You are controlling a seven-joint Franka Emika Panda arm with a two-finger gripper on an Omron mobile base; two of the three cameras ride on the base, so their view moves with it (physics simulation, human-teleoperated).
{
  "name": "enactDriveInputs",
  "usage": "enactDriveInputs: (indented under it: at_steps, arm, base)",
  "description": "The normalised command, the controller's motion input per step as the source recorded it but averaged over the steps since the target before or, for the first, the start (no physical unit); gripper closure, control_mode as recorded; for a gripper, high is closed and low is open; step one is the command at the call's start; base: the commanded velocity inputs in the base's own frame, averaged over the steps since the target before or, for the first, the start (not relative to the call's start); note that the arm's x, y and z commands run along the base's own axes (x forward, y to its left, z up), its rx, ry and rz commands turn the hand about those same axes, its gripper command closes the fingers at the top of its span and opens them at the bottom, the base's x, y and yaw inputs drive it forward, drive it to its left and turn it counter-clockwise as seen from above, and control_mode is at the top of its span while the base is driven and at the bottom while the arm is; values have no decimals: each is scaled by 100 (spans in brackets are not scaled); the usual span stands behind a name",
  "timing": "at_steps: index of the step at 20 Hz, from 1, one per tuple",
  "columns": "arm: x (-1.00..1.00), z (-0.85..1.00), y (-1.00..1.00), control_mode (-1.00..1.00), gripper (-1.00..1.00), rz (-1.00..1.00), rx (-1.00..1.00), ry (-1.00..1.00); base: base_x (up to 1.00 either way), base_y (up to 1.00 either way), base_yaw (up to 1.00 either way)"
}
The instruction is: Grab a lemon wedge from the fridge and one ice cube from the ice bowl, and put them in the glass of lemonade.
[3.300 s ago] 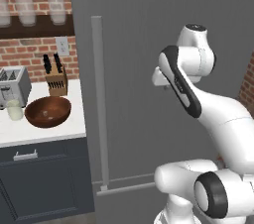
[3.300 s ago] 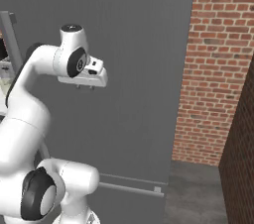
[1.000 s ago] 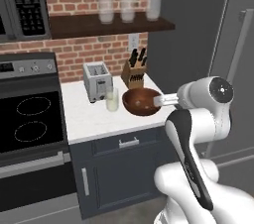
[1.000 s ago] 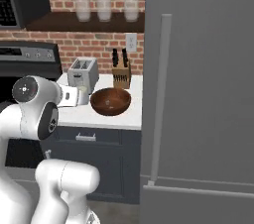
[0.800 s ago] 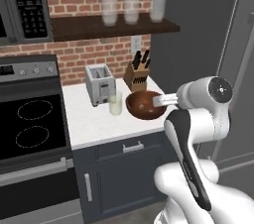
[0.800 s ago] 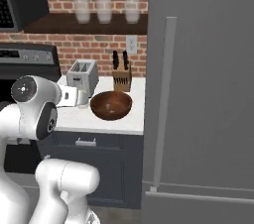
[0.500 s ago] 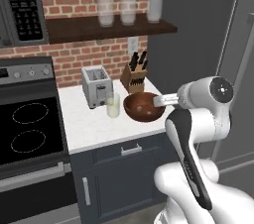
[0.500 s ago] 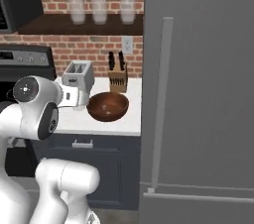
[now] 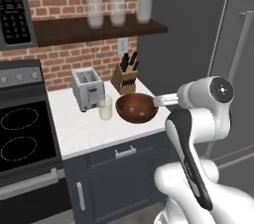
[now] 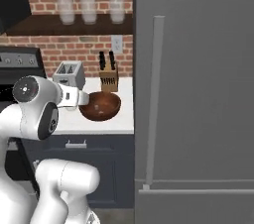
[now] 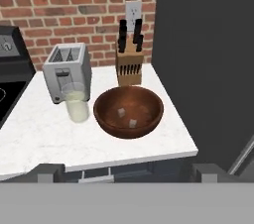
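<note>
The fridge (image 10: 198,94) stands closed at the right of the counter (image 11: 44,139), with its long silver handle (image 10: 153,104) untouched, so I judge that the lemon wedge is not yet taken; it would be inside, and I cannot see it. The glass of lemonade (image 11: 76,102) stands on the white counter just in front of the toaster (image 11: 66,69) and just beside the ice bowl (image 11: 129,111), on its left in the hand view. It holds only the pale liquid, as far as I can tell; no wedge and no cube is visible in it.

In the ice bowl lie small whitish pieces, and one ice cube (image 11: 133,123) near the middle of the bottom looks easy to reach, with another a little behind it. The knife block (image 11: 129,62) stands behind the bowl, against the brick wall.

The gripper (image 11: 127,173) has its two tips far apart at the lower edge of the hand view, and nothing is between them. The arm is held back from the counter, and the hand looks down at the bowl from a distance.

So in my judgement neither half of the task is done. Both the cube and the wedge remain to be picked and dropped in the glass, and the fridge door must be opened first for the wedge
</note>
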Motion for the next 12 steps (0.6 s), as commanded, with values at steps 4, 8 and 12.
enactDriveInputs:
  at_steps: [4, 8, 12]
  arm:
    - [0, 0, 0, 100, -100, 0, 0, 0]
    - [0, 0, 0, 100, -100, 0, 0, 0]
    - [0, 0, 0, 100, -100, 0, 0, 0]
  base:
    - [39, 0, -14]
    - [60, 1, -11]
    - [56, 5, -11]
